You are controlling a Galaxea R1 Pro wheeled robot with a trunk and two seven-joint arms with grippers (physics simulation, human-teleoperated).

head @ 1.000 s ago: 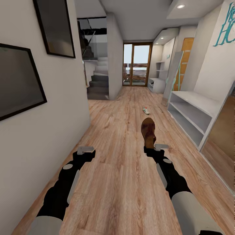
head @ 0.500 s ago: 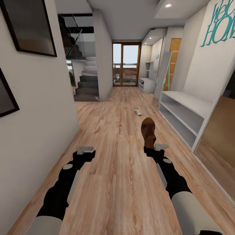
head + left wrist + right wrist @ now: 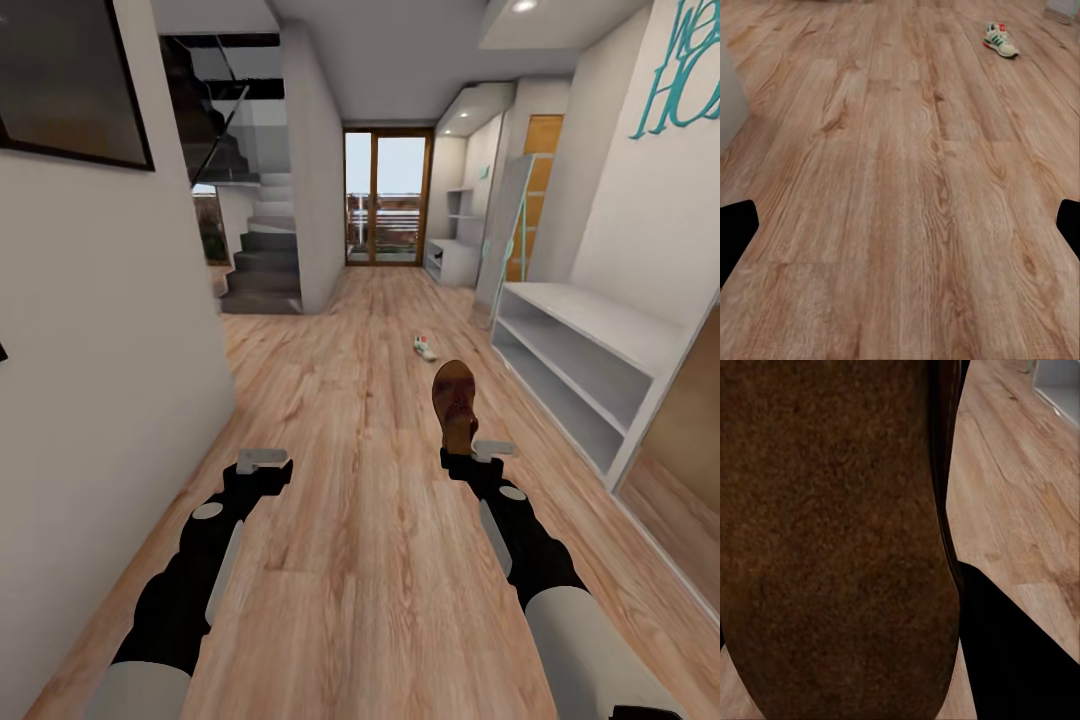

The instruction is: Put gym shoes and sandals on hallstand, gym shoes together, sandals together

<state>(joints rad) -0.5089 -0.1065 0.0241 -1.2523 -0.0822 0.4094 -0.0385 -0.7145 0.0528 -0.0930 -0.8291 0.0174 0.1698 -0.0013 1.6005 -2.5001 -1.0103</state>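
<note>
My right gripper (image 3: 472, 452) is shut on a dark brown sandal (image 3: 455, 398), held above the corridor floor (image 3: 350, 480) with its toe pointing ahead. The sandal's sole (image 3: 832, 532) fills most of the right wrist view, with a dark finger (image 3: 1012, 652) beside it. My left gripper (image 3: 262, 460) is open and holds nothing, with bare planks between its fingers in the left wrist view (image 3: 900, 229). One gym shoe (image 3: 424, 347), white with green stripes (image 3: 1000, 40), lies on the floor farther ahead. The hallstand (image 3: 452, 262) stands far down the corridor on the right, with staggered shelves above it.
A plain low white two-shelf bench (image 3: 585, 345) lines the right wall close by, with a leaning mirror (image 3: 505, 235) beyond it. A white wall (image 3: 100, 350) runs close on the left. Stairs (image 3: 262, 265) rise at the far left, and a glass door (image 3: 388, 198) ends the corridor.
The whole view has shifted: the left wall's picture frames have slid out to the left and the bench looks nearer. Both arms and the held sandal keep their pose.
</note>
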